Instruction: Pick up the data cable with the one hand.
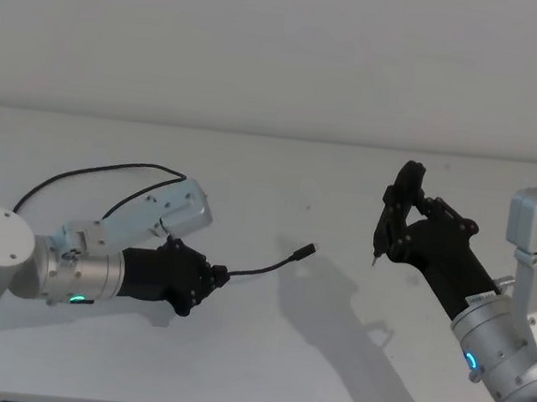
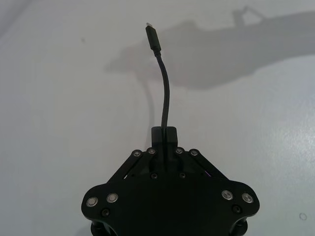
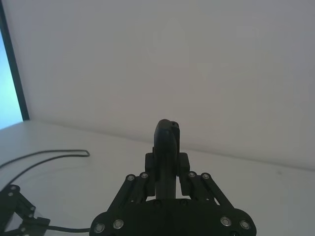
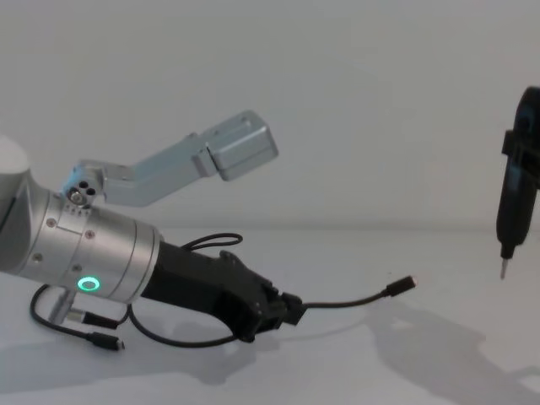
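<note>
My left gripper point(image 1: 213, 278) lies low over the white table point(image 1: 290, 175), shut on the data cable point(image 1: 267, 268) a short way behind its plug. In the left wrist view the fingertips point(image 2: 157, 133) pinch the data cable point(image 2: 166, 93), and its silver-tipped plug point(image 2: 152, 37) sticks out ahead, above its shadow. The chest view shows the left gripper point(image 4: 287, 309), the free plug point(image 4: 403, 285) held off the table, and the cable's other plug point(image 4: 110, 342) lying under the arm. The rest of the cable point(image 1: 92, 172) loops behind the left arm. My right gripper point(image 1: 400, 222) hovers at the right, shut on a black pen-like tool point(image 1: 384, 225).
The pen-like tool's pointed tip point(image 4: 504, 268) hangs above the table to the right of the plug. In the right wrist view that tool point(image 3: 166, 147) stands between the fingers, with the cable loop point(image 3: 44, 157) beyond. A plain wall stands behind the table.
</note>
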### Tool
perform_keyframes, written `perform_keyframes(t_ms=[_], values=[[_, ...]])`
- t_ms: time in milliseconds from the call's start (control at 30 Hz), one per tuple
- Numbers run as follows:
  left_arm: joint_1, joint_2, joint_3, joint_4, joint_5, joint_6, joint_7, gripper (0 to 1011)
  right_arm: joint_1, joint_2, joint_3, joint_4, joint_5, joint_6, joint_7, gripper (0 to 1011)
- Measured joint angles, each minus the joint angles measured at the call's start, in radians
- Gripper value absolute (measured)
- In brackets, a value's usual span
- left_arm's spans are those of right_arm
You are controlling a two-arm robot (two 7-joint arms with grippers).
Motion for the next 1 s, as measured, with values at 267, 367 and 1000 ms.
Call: perform_keyframes(t_ms=[267,367,1000], values=[[0.018,0.008,-0.022,-0.024,0.001,-0.067,0.015,40,0.005,-0.008,0.01,-0.017,0.026,-0.005,0.022,275],[0.022,0.01,-0.027,-0.03,0.001,-0.082,0.018,40,0.01,-0.015,0.014,-0.018,0.042,-0.007,0.034,275],[0.036,0.016,-0.041,-0.047,0.002,-0.129,0.029,40,0.071,-0.058,0.026,0.038,0.13,-0.022,0.115,274]])
